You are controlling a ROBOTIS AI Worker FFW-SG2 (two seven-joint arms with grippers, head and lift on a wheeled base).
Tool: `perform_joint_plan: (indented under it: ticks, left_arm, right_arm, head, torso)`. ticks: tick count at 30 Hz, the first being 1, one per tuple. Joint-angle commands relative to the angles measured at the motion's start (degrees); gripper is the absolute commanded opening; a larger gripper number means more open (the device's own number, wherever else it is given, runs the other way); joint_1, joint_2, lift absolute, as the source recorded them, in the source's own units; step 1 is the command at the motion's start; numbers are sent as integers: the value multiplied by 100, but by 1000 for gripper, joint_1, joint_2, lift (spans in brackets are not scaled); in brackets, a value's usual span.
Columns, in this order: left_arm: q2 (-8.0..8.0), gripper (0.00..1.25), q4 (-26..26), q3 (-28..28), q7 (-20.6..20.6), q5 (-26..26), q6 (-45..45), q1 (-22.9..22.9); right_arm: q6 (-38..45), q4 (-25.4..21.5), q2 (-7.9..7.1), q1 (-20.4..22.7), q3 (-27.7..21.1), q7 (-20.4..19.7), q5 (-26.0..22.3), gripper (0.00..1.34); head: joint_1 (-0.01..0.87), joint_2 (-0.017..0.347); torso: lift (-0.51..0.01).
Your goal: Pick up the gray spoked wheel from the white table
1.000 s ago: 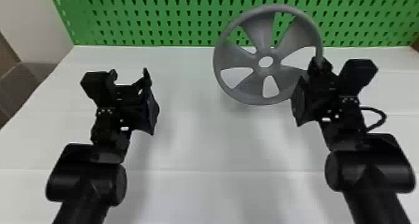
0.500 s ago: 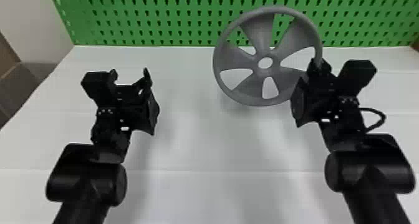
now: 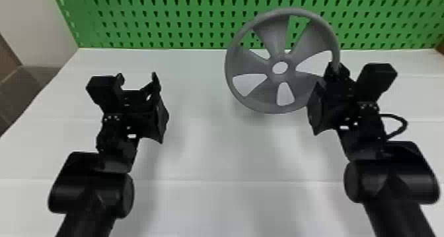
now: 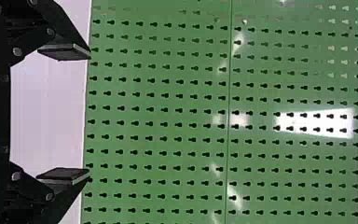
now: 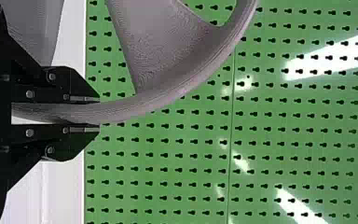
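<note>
Two black fingers [image 5: 81, 81] of the right gripper [image 3: 335, 69] are clamped on the rim of the gray spoked wheel [image 3: 246, 63], one on each side of it, with the rim running between them back toward the palm. From that grip at its right side, the wheel spreads toward the middle of the head view, tilted up, its five broad spokes meeting at a hub [image 3: 274, 59] with a round hole. It is over the far part of the white table [image 3: 211, 147]; whether its lowest edge touches the tabletop I cannot tell. A thin black cable [image 3: 401, 120] loops out beside the right wrist. Well apart from the wheel, over the table's left side, the left gripper [image 3: 137, 77] has its fingers spread wide with nothing between them. Beyond the table's far edge stands a green pegboard [image 3: 188, 21], partly seen through the wheel's openings.
</note>
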Motion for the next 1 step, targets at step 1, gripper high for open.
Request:
perform_joint_plan:
  ticks: [1]
  left_arm:
    - [0, 881, 3, 5, 0, 0, 16, 0]
  right_arm:
    - [9, -1, 0, -5, 18, 0, -5, 95]
  head:
    - [782, 57]
  torso:
    - [-97]
